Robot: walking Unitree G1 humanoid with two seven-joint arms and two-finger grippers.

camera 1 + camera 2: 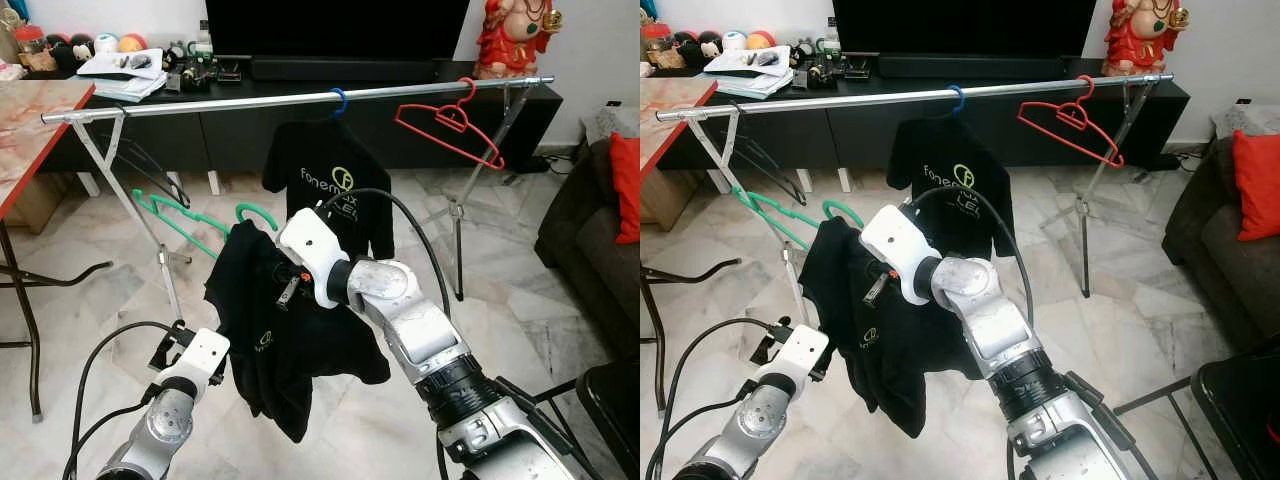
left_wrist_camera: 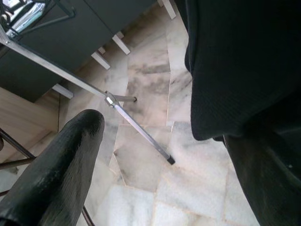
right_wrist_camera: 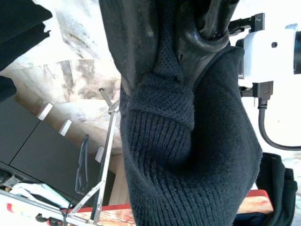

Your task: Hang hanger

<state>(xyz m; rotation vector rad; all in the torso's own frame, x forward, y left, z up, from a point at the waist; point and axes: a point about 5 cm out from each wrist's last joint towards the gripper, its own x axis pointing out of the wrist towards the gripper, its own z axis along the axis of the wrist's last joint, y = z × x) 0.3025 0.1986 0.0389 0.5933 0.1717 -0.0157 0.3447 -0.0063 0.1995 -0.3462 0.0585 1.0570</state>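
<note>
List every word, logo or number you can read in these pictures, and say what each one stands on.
"fonem…x": pale print, middle letters unclear, with a round logo on the black T-shirt hanging on the rail.
Second line below it: partly hidden by the right arm.
Small pale logo on the held black shirt: too small to read.

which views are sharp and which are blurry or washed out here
Left eye view: even daylight, sharp on the rail and black shirt. Left wrist view: floor crisp, the near fingers soft and out of focus. Right wrist view: knit of the shirt collar sharp, background beside the camera housing blown out white.
</note>
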